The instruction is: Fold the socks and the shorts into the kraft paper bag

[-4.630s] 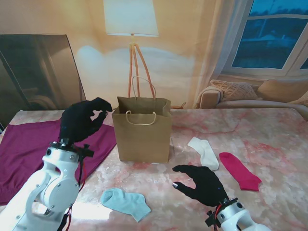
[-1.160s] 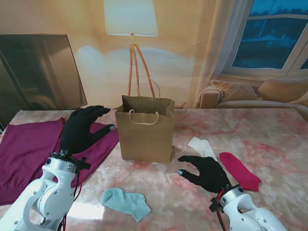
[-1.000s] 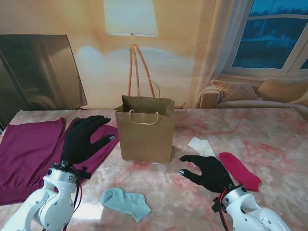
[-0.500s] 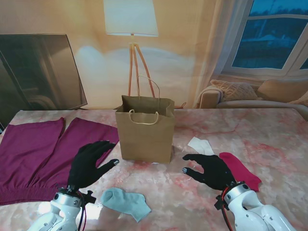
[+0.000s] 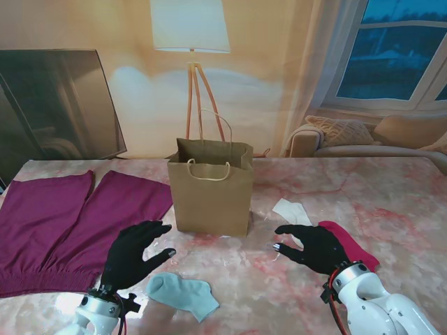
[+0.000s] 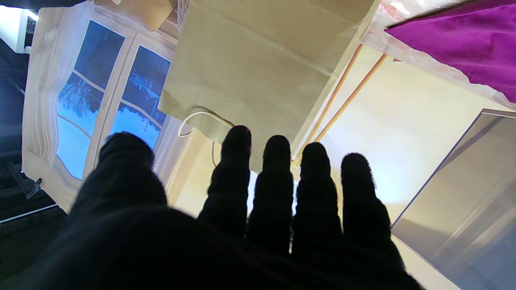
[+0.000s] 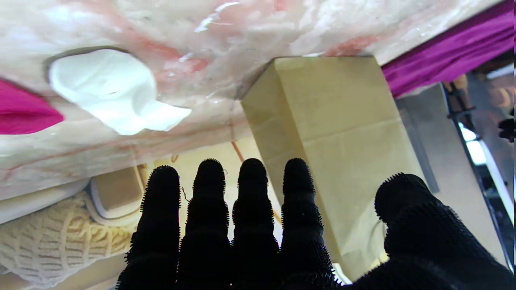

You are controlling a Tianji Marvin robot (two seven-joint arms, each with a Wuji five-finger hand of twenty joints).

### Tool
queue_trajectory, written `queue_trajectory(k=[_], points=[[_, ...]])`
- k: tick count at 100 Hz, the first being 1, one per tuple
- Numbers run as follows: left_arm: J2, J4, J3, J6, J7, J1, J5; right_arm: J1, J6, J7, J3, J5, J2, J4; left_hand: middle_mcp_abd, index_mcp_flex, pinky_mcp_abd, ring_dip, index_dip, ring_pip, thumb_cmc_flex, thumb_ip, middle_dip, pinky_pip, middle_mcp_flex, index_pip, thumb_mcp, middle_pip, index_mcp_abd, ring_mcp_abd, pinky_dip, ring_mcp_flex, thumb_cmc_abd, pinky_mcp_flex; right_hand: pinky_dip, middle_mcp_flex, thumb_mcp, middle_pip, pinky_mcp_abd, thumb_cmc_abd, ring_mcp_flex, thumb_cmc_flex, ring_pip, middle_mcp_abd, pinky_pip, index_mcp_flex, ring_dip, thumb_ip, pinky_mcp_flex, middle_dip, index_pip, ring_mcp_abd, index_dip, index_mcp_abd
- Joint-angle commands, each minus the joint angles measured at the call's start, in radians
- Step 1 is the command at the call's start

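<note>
Stand view: kraft paper bag point(image 5: 211, 197) upright, mouth open, back handle raised, front handle folded down.

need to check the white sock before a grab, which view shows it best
The right wrist view: the white sock is large and unobstructed, lying on the marble table beside the pink sock. The stand view shows it small, partly hidden behind the right hand. The left wrist view does not show it.

**Non-task items in view**

Pink marble table point(image 5: 391, 195) carries the work area. Behind it: floor lamp point(image 5: 190, 28) on wooden tripod legs, dark panel point(image 5: 56, 105) leaning against the wall, sofa point(image 5: 370, 136) with cushions, window point(image 5: 394, 49) showing blue dusk.
</note>
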Motion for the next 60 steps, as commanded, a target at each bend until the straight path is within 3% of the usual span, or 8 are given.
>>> queue_trajectory(k=[1,7,12,25,35,50,60], points=[[0.0,-0.01,-0.001,0.001,0.003,0.015,0.003,-0.012,-0.004,0.002,0.025,-0.018,0.014,-0.004,0.006,-0.012,-0.008,-0.011,0.011,-0.014,0.008,0.067,-0.007,-0.013,-0.038,-0.017,-0.03,-0.019,-0.015,-0.004,-0.005,-0.019,0.037,-0.008,-0.016,-0.001,-0.007,0.017,-0.031,0.005,0.011,0.02,0.017,0.0,0.015,0.007,-0.007,0.042,0.009,0.01,0.016,-0.016,0.007,-0.018],[-0.001,-0.011,-0.002,-0.001,0.006,0.018,0.002,-0.023,-0.01,0.02,0.054,-0.038,0.018,-0.005,0.008,-0.011,-0.009,-0.011,0.011,-0.014,0.009,0.067,-0.007,-0.012,-0.037,-0.016,-0.031,-0.019,-0.014,-0.006,-0.005,-0.019,0.038,-0.008,-0.013,0.005,0.006,0.029,-0.031,-0.023,0.022,0.035,0.025,-0.003,0.023,0.011,-0.003,0.043,0.018,0.016,0.022,-0.012,0.009,-0.018],[-0.001,-0.01,-0.003,-0.003,0.007,0.019,0.0,-0.033,-0.016,0.031,0.077,-0.057,0.02,-0.003,0.007,-0.011,-0.009,-0.012,0.012,-0.014,0.009,0.067,-0.007,-0.012,-0.036,-0.016,-0.032,-0.019,-0.016,-0.006,-0.005,-0.019,0.038,-0.008,-0.006,0.018,0.069,0.068,-0.03,-0.07,0.044,0.031,0.043,-0.006,0.046,0.023,0.017,0.037,0.032,0.035,0.041,-0.006,0.018,-0.017],[-0.001,-0.006,-0.002,-0.005,0.006,0.015,0.0,-0.053,-0.027,0.039,0.131,-0.121,0.025,0.015,0.009,-0.01,-0.01,-0.012,0.012,-0.014,0.012,0.067,-0.008,-0.012,-0.037,-0.016,-0.032,-0.019,-0.015,-0.007,-0.005,-0.019,0.038,-0.008,0.032,0.057,0.37,0.183,-0.018,-0.271,0.136,0.017,0.116,-0.012,0.128,0.066,0.103,-0.009,0.098,0.103,0.098,0.008,0.055,-0.025],[-0.002,-0.002,0.004,-0.006,0.005,0.008,-0.004,-0.062,-0.027,0.048,0.165,-0.182,0.031,0.036,0.009,-0.011,-0.012,-0.012,0.013,-0.013,0.014,0.067,-0.008,-0.012,-0.037,-0.016,-0.033,-0.019,-0.015,-0.006,-0.005,-0.019,0.039,-0.008,0.084,0.065,0.537,0.265,-0.007,-0.433,0.177,0.037,0.178,-0.031,0.187,0.084,0.188,-0.048,0.128,0.183,0.135,0.011,0.095,-0.037],[-0.002,0.006,0.017,-0.003,0.004,-0.006,-0.005,-0.05,-0.021,0.031,0.185,-0.275,0.039,0.097,0.009,-0.009,-0.013,-0.012,0.014,-0.014,0.016,0.066,-0.007,-0.013,-0.036,-0.015,-0.034,-0.018,-0.015,-0.007,-0.005,-0.019,0.038,-0.008,0.121,0.061,0.592,0.313,0.007,-0.582,0.197,0.104,0.216,-0.049,0.212,0.09,0.236,-0.082,0.143,0.229,0.154,0.004,0.119,-0.051],[-0.002,0.01,0.023,-0.001,0.005,-0.013,-0.007,-0.032,-0.01,0.011,0.183,-0.312,0.044,0.143,0.01,-0.009,-0.014,-0.012,0.014,-0.013,0.018,0.066,-0.007,-0.014,-0.036,-0.015,-0.034,-0.018,-0.015,-0.008,-0.006,-0.019,0.038,-0.009,0.137,0.054,0.617,0.33,0.011,-0.63,0.195,0.115,0.225,-0.057,0.216,0.089,0.252,-0.095,0.14,0.243,0.163,0.0,0.128,-0.056]])
